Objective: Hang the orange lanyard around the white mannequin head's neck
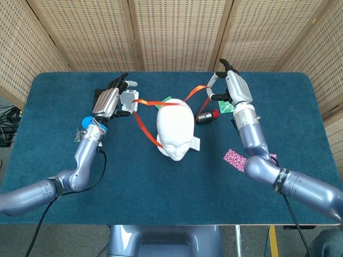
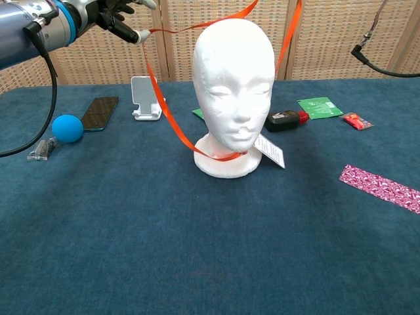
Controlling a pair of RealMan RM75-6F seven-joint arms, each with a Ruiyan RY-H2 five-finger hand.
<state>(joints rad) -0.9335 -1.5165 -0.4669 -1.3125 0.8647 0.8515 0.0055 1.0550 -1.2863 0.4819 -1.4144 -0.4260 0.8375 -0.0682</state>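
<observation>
The white mannequin head (image 1: 174,128) (image 2: 235,85) stands upright at mid-table. The orange lanyard (image 1: 143,124) (image 2: 163,110) loops under its chin and rises on both sides, its upper strap crossing just behind the crown. Its white badge (image 1: 195,143) (image 2: 270,150) leans by the base on the head's right side. My left hand (image 1: 112,99) (image 2: 117,14) pinches the strap up at the left of the head. My right hand (image 1: 231,89) pinches the strap's other side at the right; the chest view does not show it.
A white phone stand (image 2: 146,97), a black phone (image 2: 100,112), a blue ball (image 2: 65,127) and a black clip (image 2: 41,149) lie left. A black-and-red device (image 2: 285,118), green packet (image 2: 317,106), red packet (image 2: 354,120) and pink strip (image 2: 380,187) lie right.
</observation>
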